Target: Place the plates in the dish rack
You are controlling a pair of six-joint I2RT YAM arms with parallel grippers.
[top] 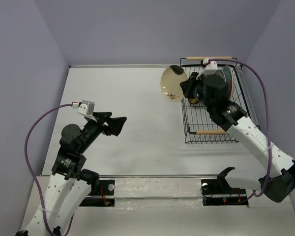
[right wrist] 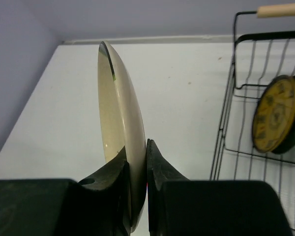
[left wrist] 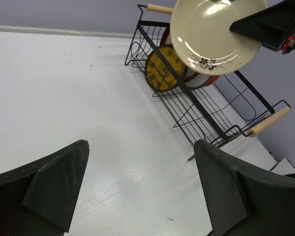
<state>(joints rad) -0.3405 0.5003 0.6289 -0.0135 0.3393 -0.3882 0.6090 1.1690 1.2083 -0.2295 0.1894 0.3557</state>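
Your right gripper (right wrist: 136,157) is pinched tight on the rim of the cream plate (right wrist: 122,123). The plate stands edge-on in the air, just beside the left wall of the rack (top: 187,118). Your left gripper (left wrist: 141,145) gapes wide and holds nothing, over the table (top: 137,98) well apart from the rack. A yellow plate (right wrist: 271,120) stands upright inside, with more behind it, perhaps two.

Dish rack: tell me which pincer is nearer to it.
Right. The right pincer, shut on the cream plate, hangs at the dish rack's left edge. The open left pincer hovers over the table, well off to the rack's left.
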